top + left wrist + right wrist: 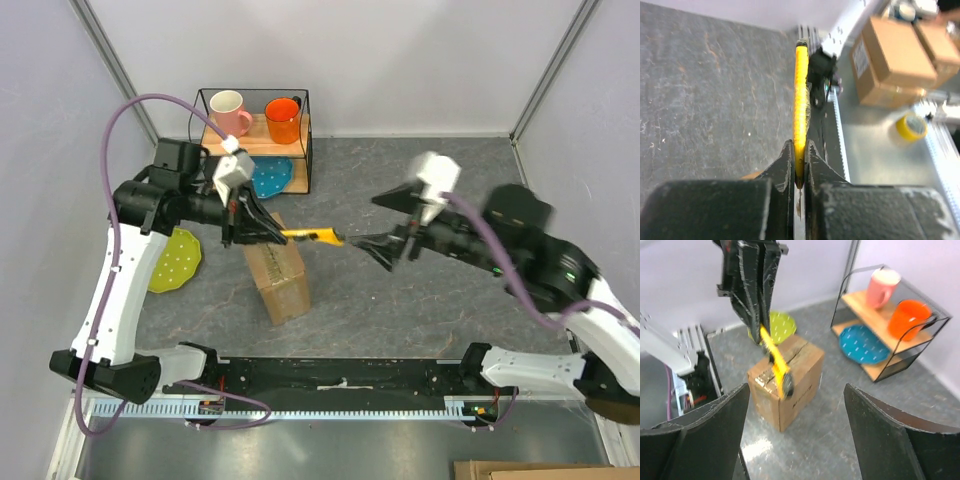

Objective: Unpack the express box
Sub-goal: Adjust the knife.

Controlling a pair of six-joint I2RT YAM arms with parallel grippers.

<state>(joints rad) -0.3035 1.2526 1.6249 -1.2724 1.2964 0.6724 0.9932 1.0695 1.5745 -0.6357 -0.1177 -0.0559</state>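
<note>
The express box, a brown carton with taped top flaps, stands on the grey table; in the right wrist view the box shows dark print on one side. My left gripper hovers over its top, shut on the blade end of a yellow utility knife. In the left wrist view the knife sticks straight out from between the pinched fingers. My right gripper stands open just right of the knife's free end, apart from it. From the right wrist, the knife hangs in front of the open right gripper.
A black wire rack at the back holds a pink mug, an orange mug and a blue plate. A green plate lies left of the box. Off the table are cardboard boxes and a tape roll.
</note>
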